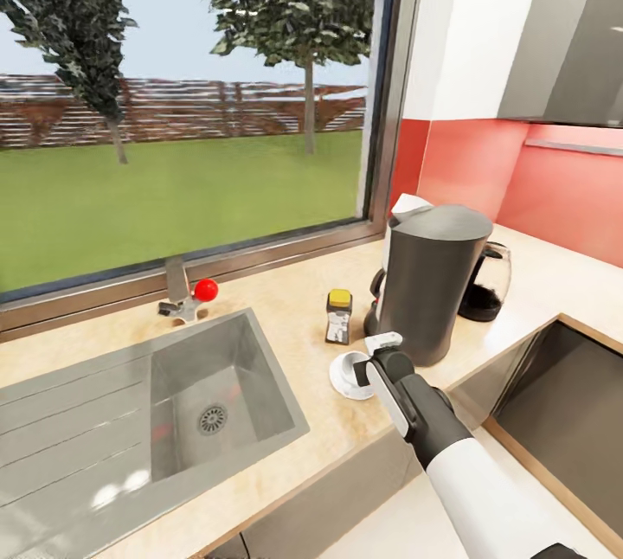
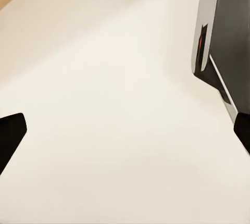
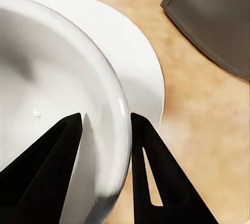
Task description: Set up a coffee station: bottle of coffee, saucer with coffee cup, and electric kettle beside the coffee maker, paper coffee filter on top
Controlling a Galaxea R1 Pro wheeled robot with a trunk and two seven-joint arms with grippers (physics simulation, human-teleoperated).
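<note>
On the counter stands the grey coffee maker (image 1: pixel 430 282), a white paper filter (image 1: pixel 407 206) at its top. The dark electric kettle (image 1: pixel 486 282) sits just behind it, and the yellow-lidded coffee bottle (image 1: pixel 338 315) stands on the sink side of it. In front lies the white saucer (image 1: pixel 340 375) with the white coffee cup (image 1: pixel 353 366) over it. My right gripper (image 1: pixel 372 357) is at the cup. In the right wrist view the right gripper (image 3: pixel 107 117) straddles the cup (image 3: pixel 47 78) rim, one finger inside and one outside, above the saucer (image 3: pixel 140 52). My left gripper (image 2: pixel 125 133) hangs open over pale floor.
A steel sink (image 1: pixel 208 403) with a red-knobbed tap (image 1: pixel 192 295) takes up the counter's left half under the window. A dark panel (image 1: pixel 562 403) is set below the counter's edge to the right. A grey appliance panel (image 2: pixel 229 31) stands near the left gripper.
</note>
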